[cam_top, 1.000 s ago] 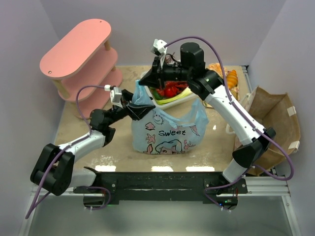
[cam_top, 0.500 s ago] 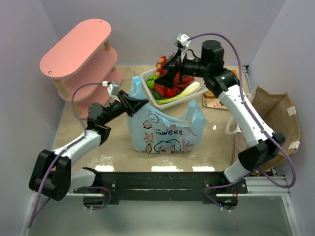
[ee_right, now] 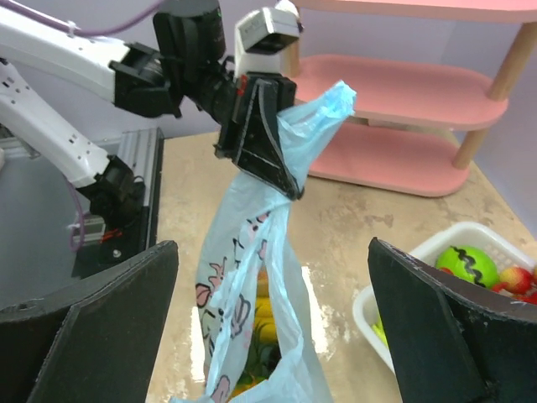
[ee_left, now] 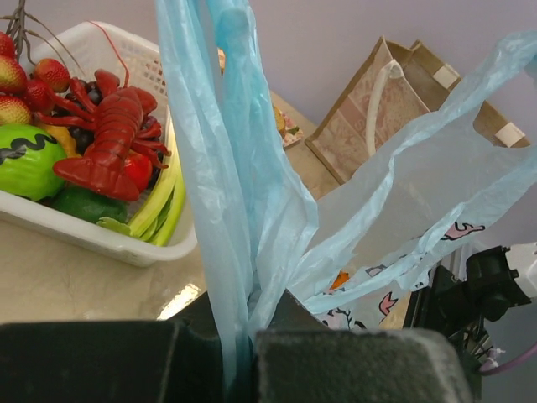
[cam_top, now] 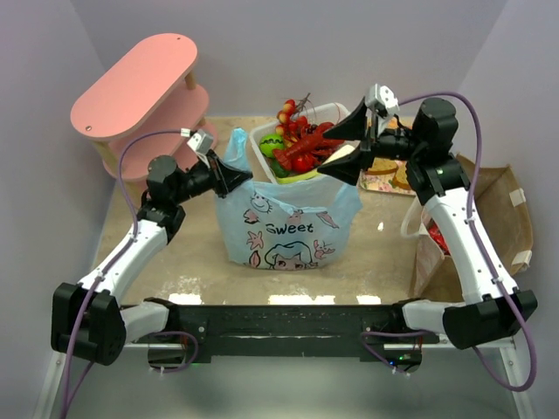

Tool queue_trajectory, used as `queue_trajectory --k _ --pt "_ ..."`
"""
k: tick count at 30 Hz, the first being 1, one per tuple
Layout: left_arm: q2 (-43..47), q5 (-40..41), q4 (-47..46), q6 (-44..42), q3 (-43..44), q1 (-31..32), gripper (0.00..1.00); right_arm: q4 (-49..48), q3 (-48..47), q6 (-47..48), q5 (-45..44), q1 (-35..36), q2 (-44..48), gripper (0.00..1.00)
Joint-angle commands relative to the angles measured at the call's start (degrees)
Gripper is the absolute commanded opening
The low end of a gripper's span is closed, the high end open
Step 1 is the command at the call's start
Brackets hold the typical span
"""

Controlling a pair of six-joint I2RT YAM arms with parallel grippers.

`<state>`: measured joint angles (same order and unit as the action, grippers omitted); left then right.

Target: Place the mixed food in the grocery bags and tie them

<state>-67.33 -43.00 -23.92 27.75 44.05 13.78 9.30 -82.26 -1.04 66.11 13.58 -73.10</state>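
Shifted down and leftward since a second ago, the left gripper (cam_top: 244,179) stays clamped on the left handle of the light-blue bag (cam_top: 284,229). Left of the bag, well apart, stands the pink shelf (cam_top: 144,87). Bare tabletop (cam_top: 201,262) runs along the bag's front edge. Behind the bag sits the white basket (cam_top: 258,140) (lobster (cam_top: 301,147) on top). Just behind the bag's right handle, the right gripper (cam_top: 327,148), swung rightward, hangs spread wide and holds nothing. Right of the bag, well apart, the brown paper bag (cam_top: 489,218) gapes.

Top view: high above, looking down over the whole table (cam_top: 384,262).
Left wrist: very close on the blue bag (ee_left: 243,185), facing right.
Right wrist: farther back, facing left.
Shared: blue bag, basket (ee_left: 101,239).
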Motion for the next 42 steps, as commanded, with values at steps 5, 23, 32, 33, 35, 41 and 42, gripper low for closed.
queue_trajectory --k 5,23,32,33,35,41,42 --pt "1.3 -0.8 15.5 -10.7 7.1 -0.8 0.00 -9.6 8.8 -1.8 7.6 -5.9 5.4 0.99" --pt "0.1 -0.2 17.9 -12.9 8.4 -1.7 0.00 -10.0 13.0 -2.9 11.2 -5.9 7.3 0.99" --pt "-0.5 -0.9 14.9 -10.9 7.5 -3.1 0.00 -4.8 13.4 -1.2 8.6 -2.3 8.5 0.99" --pt "-0.5 -1.0 14.6 -10.5 7.4 -3.4 0.00 -4.2 13.4 -0.3 8.3 -2.1 8.3 0.99" --pt "-0.7 -1.6 14.1 -10.2 7.1 -3.8 0.00 -2.5 13.6 0.4 7.3 -0.8 7.4 0.99" --pt "-0.6 -2.3 13.9 -10.7 6.1 -5.3 0.00 3.0 11.0 4.1 1.5 1.2 4.9 0.88" --pt "-0.7 -2.3 14.0 -10.8 6.0 -5.3 0.00 3.4 8.9 3.9 0.4 1.3 4.6 0.70"
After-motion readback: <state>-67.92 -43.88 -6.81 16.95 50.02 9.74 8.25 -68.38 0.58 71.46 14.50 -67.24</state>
